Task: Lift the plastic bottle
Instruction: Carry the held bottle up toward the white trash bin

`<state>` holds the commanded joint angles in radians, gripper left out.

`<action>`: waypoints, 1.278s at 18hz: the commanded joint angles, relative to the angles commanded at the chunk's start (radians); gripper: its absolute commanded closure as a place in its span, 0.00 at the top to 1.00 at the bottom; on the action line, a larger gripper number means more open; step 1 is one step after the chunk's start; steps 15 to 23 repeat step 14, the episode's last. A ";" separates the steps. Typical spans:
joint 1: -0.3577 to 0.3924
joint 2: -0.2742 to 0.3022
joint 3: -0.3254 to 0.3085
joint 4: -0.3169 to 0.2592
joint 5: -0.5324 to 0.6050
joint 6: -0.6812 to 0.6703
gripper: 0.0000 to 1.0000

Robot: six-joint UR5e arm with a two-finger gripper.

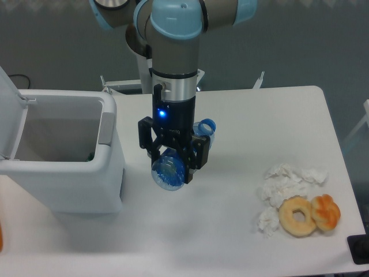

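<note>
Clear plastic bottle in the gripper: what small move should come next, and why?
Probably a short carry further left toward the open white bin. The gripper is shut on the clear plastic bottle with the blue label, which hangs clear of the white table, its open neck pointing back right, so the pick looks done.

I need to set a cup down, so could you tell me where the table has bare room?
The table is bare behind the tissues, and along the front edge left of the doughnuts. It is also bare between the bin and the hand holding the plastic bottle.
</note>
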<state>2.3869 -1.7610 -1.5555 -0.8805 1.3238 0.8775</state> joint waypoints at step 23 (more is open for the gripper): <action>0.003 0.000 -0.005 0.003 -0.009 0.000 0.77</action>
